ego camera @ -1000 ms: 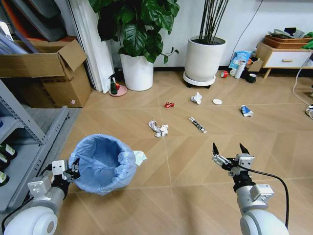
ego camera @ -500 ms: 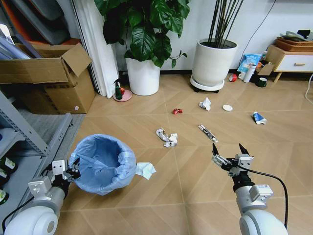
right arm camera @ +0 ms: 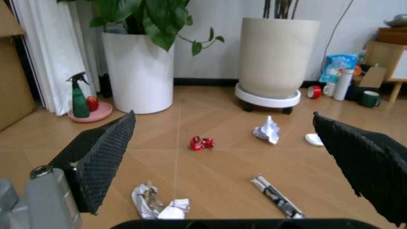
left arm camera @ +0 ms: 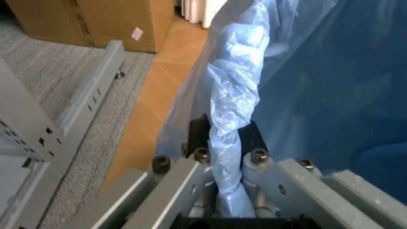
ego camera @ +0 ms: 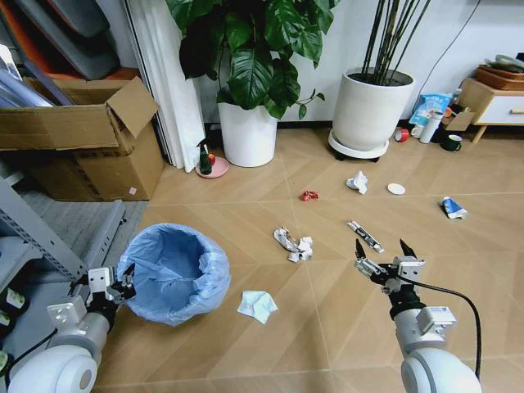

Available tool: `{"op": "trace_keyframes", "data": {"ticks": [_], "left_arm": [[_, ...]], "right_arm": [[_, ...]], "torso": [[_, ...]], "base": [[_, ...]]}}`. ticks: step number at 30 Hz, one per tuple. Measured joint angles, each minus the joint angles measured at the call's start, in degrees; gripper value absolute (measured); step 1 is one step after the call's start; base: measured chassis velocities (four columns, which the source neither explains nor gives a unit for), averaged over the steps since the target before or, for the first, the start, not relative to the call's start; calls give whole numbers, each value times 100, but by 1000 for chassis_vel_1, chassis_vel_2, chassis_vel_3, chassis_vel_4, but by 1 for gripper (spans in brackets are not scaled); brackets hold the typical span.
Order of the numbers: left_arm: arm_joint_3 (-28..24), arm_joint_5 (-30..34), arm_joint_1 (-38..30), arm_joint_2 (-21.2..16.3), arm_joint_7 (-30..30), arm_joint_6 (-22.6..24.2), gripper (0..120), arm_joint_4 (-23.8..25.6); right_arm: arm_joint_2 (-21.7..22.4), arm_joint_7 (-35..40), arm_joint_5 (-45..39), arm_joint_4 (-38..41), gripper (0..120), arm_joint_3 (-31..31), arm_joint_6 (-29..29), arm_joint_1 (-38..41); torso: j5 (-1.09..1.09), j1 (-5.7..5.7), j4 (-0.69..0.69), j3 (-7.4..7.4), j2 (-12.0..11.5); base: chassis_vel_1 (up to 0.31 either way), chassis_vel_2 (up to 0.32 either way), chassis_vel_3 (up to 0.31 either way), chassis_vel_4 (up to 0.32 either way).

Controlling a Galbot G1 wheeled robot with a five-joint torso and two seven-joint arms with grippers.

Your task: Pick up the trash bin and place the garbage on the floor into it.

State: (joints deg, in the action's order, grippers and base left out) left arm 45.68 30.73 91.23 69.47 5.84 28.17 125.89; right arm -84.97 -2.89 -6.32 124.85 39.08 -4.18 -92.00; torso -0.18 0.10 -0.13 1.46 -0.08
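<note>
Garbage point(ego camera: 294, 245) across herringbone wood floor point(ego camera: 246, 205)

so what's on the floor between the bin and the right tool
A crumpled white tissue lies on the floor between the trash bin and the right tool, in the head view.

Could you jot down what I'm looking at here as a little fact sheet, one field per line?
Place: wood-pattern floor
Left gripper: shut on the trash bin rim and blue liner
Right gripper: open, holding nothing
Nearest litter: crumpled tissue beside the bin
Other litter: crumpled paper, black-white tube, red wrapper, white paper wad, white disc, blue-white packet
Bin contents: none visible
</note>
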Motion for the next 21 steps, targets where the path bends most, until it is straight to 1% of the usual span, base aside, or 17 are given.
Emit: {"op": "trace_keyframes", "data": {"ticks": [3, 7, 10, 11, 12, 15, 18, 21], "left_arm": [[1, -5, 15, 25, 13, 0, 0, 40], [-9, -18, 22, 23, 21, -1, 0, 58], [-60, -24, -8, -11, 9, -1, 0, 49], [-60, -24, -8, -11, 9, -1, 0, 49], [-65, -24, -8, -13, 8, -1, 0, 49], [-68, -25, -11, -28, 7, 0, 0, 38], [-71, -25, -15, -32, 4, 0, 0, 35], [-58, -29, 4, -3, -1, 0, 0, 35]], "right_arm": [[18, -74, -3, -55, 100, -10, -22, 0], [168, -329, -25, -241, 100, -34, -79, -20], [446, -637, -97, -681, 100, -81, -103, 88], [446, -637, -97, -681, 100, -81, -103, 88], [550, -728, -129, -849, 100, -117, -121, 151], [915, -1052, -195, -1459, 100, -358, -180, 382], [1045, -1156, -185, -1734, 100, -527, -241, 527], [1276, -1258, -244, -2262, 100, -1009, -400, 886]], "torso": [[0, 0, 0, 0, 0], [0, 1, 1, 1, 0], [2, 0, 0, 0, 0], [2, 0, 0, 0, 0], [1, 0, -1, 0, 0], [1, 0, -1, 0, 0], [1, 0, 0, 0, 0], [0, 0, 0, 0, 0]], "base": [[-3, 172, 6, -156], [4, 96, 25, -89], [-3, 23, 7, -8], [0, 0, 0, 0], [0, 0, 0, 0], [0, 0, 0, 0], [0, 0, 0, 0], [0, 0, 0, 0]]}}
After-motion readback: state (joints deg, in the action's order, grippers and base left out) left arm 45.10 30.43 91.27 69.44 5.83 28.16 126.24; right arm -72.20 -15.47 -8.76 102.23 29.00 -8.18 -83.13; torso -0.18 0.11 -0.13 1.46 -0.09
